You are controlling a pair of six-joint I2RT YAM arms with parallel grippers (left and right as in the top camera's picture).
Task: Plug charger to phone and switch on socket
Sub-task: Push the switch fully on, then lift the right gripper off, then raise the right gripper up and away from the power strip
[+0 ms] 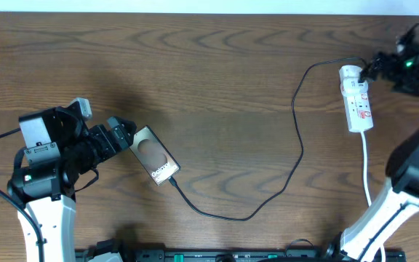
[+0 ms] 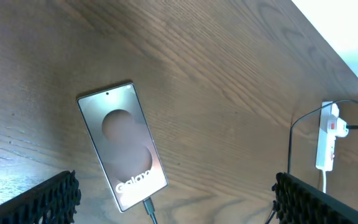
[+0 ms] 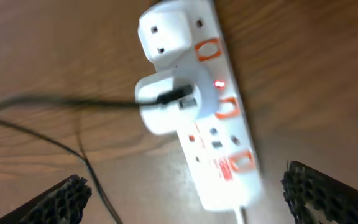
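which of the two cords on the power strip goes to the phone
The black charger: it loops over to the phone's lettered end. The white cord leaves the strip toward the near edge.

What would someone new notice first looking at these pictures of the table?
The phone lying face up at the left of the wooden table, screen glinting tan, catches the eye first. A thin black charger cable sweeps from its lower end in a wide loop to the white power strip at the far right, where a small red light glows.
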